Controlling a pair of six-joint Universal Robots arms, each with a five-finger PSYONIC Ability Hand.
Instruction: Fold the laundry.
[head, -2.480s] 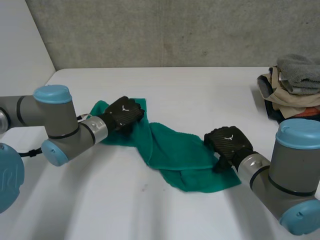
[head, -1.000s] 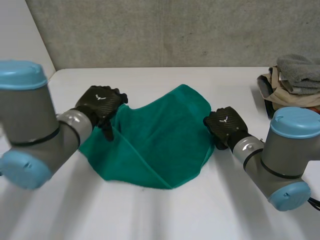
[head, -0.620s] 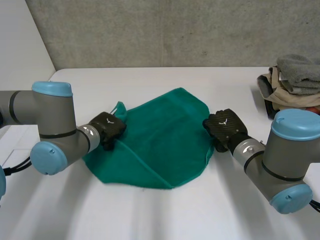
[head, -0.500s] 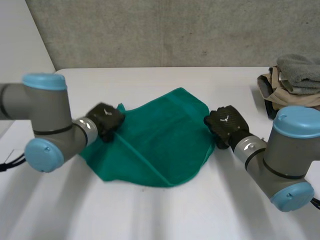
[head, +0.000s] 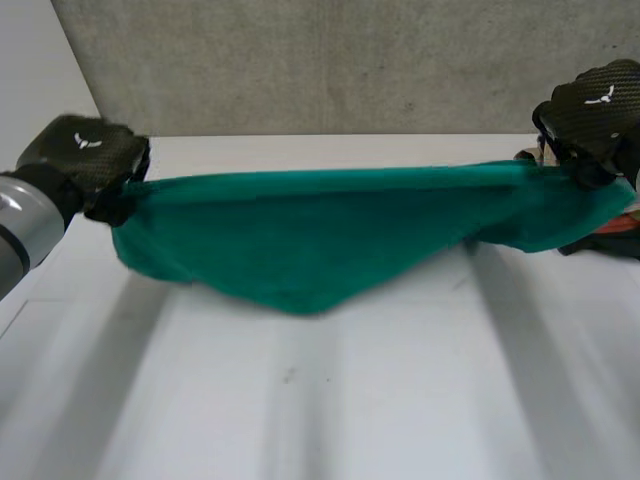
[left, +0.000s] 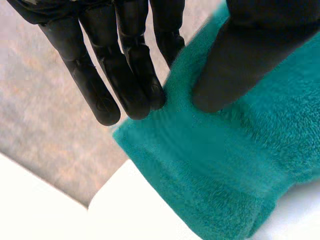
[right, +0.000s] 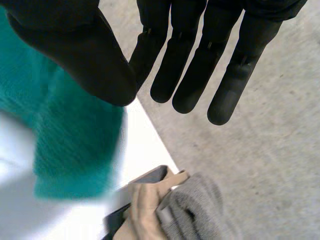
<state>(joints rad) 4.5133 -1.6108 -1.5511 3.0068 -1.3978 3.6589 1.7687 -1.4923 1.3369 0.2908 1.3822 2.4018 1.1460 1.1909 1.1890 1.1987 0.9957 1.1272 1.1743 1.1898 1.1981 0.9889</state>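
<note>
A green towel hangs stretched above the white table, its top edge taut between both hands and its lower part sagging to a point. My left hand holds the towel's left end. In the left wrist view the thumb pinches the towel against the straight fingers. My right hand holds the right end, high at the table's far right. In the right wrist view the towel hangs from under the thumb, beside the fingers.
A pile of other laundry lies on the table's right side below my right hand, partly hidden behind the towel. A concrete wall runs behind the table.
Both hands have risen and spread wide apart. The towel has come up off the table and now hangs stretched between them. The left hand has shut on its end.
</note>
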